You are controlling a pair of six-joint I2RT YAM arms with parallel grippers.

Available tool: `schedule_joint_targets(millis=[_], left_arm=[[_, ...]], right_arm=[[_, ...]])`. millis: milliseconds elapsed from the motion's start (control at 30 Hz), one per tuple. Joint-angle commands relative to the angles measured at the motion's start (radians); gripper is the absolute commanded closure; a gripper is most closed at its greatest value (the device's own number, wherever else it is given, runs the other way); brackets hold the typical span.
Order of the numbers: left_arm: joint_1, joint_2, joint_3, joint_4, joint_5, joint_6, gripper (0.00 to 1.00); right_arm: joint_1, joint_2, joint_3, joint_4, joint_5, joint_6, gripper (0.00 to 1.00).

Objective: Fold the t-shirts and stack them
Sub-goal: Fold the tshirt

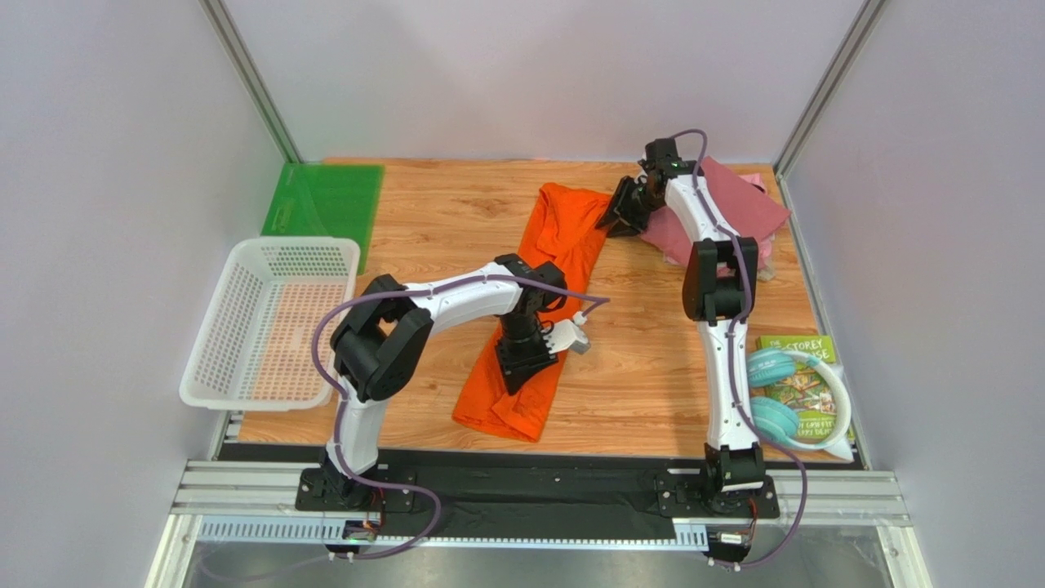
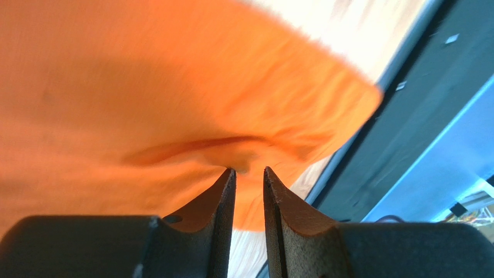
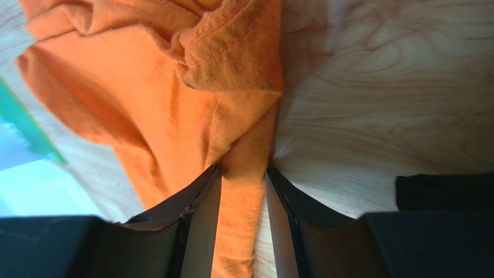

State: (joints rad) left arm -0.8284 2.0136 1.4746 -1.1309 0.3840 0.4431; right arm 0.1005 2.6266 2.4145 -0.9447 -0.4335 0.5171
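Right of the white mesh basket lies the orange t-shirt, seemingly soft, light and floppy, best held by its edges: the left gripper moves empty above it, level with the basket, the right gripper is open over an edge beyond the basket.

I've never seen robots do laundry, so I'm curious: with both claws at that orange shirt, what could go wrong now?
The right gripper has only a narrow strip of the orange t-shirt between its open fingers; it might slip out when pulled.
The left gripper moves low above the shirt, holding no cloth; it could brush the shirt out of place.
The right arm reaches beside the maroon shirt and might nudge it.
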Motion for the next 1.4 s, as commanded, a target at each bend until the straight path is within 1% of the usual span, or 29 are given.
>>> schedule_joint_targets(millis=[0,133,167,200,267,300,333,367,400,433,467,500,533,567,600,633,667,767,800,867,900,967,1000,1100,1167,1367], left_arm=[[-0.008,-0.007,0.023,-0.063,0.111,-0.003,0.7],[-0.006,-0.058,0.0,-0.087,0.142,0.02,0.69],[-0.003,-0.073,-0.002,-0.104,0.142,0.026,0.7],[0.008,-0.091,-0.002,-0.112,0.151,0.032,0.71],[0.072,-0.169,0.03,-0.128,0.19,0.036,0.71],[0.102,-0.196,0.055,-0.132,0.197,0.031,0.71],[0.177,-0.241,0.082,-0.138,0.225,0.025,0.71],[0.216,-0.259,0.149,-0.15,0.237,0.011,0.71],[0.257,-0.275,0.182,-0.15,0.243,-0.006,0.72],[0.332,-0.304,0.208,-0.145,0.242,-0.02,0.72],[0.366,-0.32,0.243,-0.13,0.24,-0.035,0.72],[0.397,-0.334,0.25,-0.118,0.234,-0.07,0.72],[0.458,-0.364,0.248,-0.1,0.224,-0.09,0.72],[0.484,-0.384,0.218,-0.046,0.22,-0.119,0.72],[0.511,-0.404,0.189,-0.012,0.219,-0.174,0.72],[0.555,-0.445,0.152,0.072,0.204,-0.208,0.72],[0.567,-0.463,0.074,0.11,0.182,-0.236,0.72],[0.577,-0.47,-0.025,0.163,0.107,-0.276,0.73],[0.577,-0.458,-0.037,0.161,0.098,-0.28,0.73],[0.578,-0.454,-0.077,0.171,0.079,-0.293,0.73],[0.578,-0.452,-0.086,0.175,0.072,-0.294,0.73],[0.578,-0.452,-0.105,0.187,0.036,-0.285,0.73],[0.578,-0.447,-0.105,0.187,0.024,-0.282,0.73],[0.58,-0.432,-0.1,0.171,0.033,-0.27,0.73],[0.58,-0.429,-0.1,0.166,0.041,-0.268,0.73],[0.58,-0.414,-0.103,0.164,0.015,-0.254,0.73]], right_arm=[[0.001,0.027,0.026,0.024,-0.048,0.024,0.59],[0.001,0.015,0.047,0.041,-0.074,0.015,0.59],[0.002,0.003,0.043,0.043,-0.074,0.008,0.59],[0.004,-0.046,0.016,0.04,-0.061,0.001,0.59],[0.011,-0.114,-0.034,0.04,-0.036,-0.017,0.59],[0.011,-0.187,-0.067,0.037,-0.007,-0.035,0.59],[0.021,-0.232,-0.124,0.021,0.013,-0.045,0.59],[0.025,-0.272,-0.162,0.014,0.033,-0.054,0.59],[0.033,-0.31,-0.199,0.003,0.08,-0.075,0.59],[0.057,-0.4,-0.285,-0.018,0.108,-0.086,0.59],[0.073,-0.439,-0.335,-0.022,0.134,-0.095,0.59],[0.091,-0.486,-0.389,-0.019,0.166,-0.104,0.59],[0.138,-0.564,-0.453,-0.01,0.18,-0.118,0.59],[0.165,-0.606,-0.563,0.003,0.19,-0.124,0.58],[0.191,-0.638,-0.627,0.012,0.199,-0.129,0.58],[0.253,-0.669,-0.678,0.035,0.203,-0.126,0.58],[0.287,-0.725,-0.775,0.047,0.206,-0.124,0.58],[0.412,-0.787,-0.877,0.046,0.26,-0.111,0.58],[0.462,-0.806,-0.902,0.044,0.274,-0.1,0.58],[0.516,-0.844,-0.972,0.063,0.28,-0.08,0.59],[0.569,-0.85,-0.989,0.066,0.289,-0.072,0.59],[0.62,-0.858,-1.015,0.066,0.291,-0.055,0.59],[0.669,-0.864,-1.04,0.066,0.295,-0.045,0.59],[0.734,-0.86,-1.068,0.083,0.294,-0.019,0.59],[0.755,-0.855,-1.071,0.083,0.3,-0.005,0.6],[0.837,-0.83,-1.045,0.093,0.289,0.018,0.6]])
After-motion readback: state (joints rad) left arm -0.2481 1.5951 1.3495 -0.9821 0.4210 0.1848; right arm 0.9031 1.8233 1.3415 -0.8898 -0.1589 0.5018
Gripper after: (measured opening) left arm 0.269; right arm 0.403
